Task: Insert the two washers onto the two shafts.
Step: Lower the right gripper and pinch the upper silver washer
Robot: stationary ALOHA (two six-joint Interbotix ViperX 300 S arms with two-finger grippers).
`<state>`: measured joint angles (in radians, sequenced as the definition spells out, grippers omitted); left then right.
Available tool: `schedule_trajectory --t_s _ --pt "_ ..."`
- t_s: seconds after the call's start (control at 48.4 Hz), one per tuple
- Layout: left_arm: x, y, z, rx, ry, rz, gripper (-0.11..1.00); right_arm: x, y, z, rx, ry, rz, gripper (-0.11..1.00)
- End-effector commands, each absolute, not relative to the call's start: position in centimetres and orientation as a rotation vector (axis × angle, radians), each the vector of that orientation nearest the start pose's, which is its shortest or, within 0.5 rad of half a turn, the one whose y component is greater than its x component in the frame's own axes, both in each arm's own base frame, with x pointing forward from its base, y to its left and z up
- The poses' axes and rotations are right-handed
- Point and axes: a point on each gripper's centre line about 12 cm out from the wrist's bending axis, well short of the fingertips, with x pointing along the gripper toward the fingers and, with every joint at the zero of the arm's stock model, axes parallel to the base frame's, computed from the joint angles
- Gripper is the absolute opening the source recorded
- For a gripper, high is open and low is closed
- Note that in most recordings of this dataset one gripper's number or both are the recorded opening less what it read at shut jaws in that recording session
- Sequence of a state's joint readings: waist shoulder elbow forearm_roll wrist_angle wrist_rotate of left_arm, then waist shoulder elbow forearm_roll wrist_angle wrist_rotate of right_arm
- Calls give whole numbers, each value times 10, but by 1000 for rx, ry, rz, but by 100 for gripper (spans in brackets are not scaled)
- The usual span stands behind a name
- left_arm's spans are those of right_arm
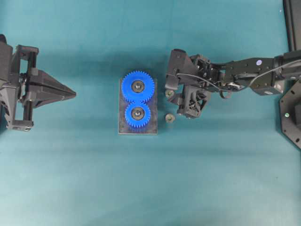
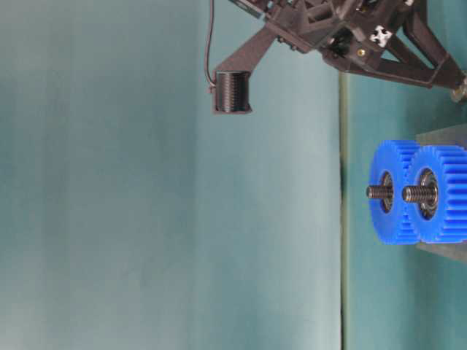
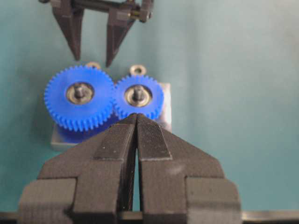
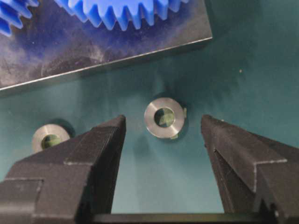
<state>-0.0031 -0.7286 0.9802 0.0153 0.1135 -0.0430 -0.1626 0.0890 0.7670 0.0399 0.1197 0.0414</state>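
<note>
Two blue gears, the larger [image 1: 138,86] and the smaller [image 1: 137,114], sit on steel shafts [image 2: 379,192] on a dark baseplate [image 1: 123,128]. Two metal washers lie flat on the table right of the plate, one farther [image 1: 170,93] and one nearer [image 1: 170,117]. My right gripper [image 1: 174,95] is open and low over the farther washer; in the right wrist view that washer [image 4: 164,117] lies between its spread fingertips, touching neither. The other washer [image 4: 50,138] lies outside the left finger. My left gripper [image 1: 73,94] is shut and empty, far left of the plate.
The teal table surface surrounds the plate. The right arm [image 1: 249,73] stretches in from the right edge. A black fixture [image 1: 291,113] sits at the far right edge. In the left wrist view both gears [image 3: 79,95] show beyond the shut fingers [image 3: 152,137].
</note>
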Motion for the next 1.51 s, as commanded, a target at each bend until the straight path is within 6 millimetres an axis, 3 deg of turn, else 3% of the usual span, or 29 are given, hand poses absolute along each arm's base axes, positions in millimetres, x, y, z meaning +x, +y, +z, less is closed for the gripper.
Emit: schedule_trajectory --t_s 0.0,0.827,0.951,1.178,1.364,1.488 --pt "247 -1 280 -24 337 3 0 350 -56 103 141 942 -176 69" --pt "250 1 284 -24 299 6 0 350 -55 86 145 991 -176 66" --pt "250 0 284 -24 293 4 0 350 -55 86 145 990 -176 57" --pt "251 0 285 -24 288 4 0 349 -55 86 151 994 -178 32" --pt "251 0 288 -27 281 3 0 351 -55 95 154 967 -180 32" --pt "251 0 287 -27 282 5 0 354 -56 116 152 935 -178 32"
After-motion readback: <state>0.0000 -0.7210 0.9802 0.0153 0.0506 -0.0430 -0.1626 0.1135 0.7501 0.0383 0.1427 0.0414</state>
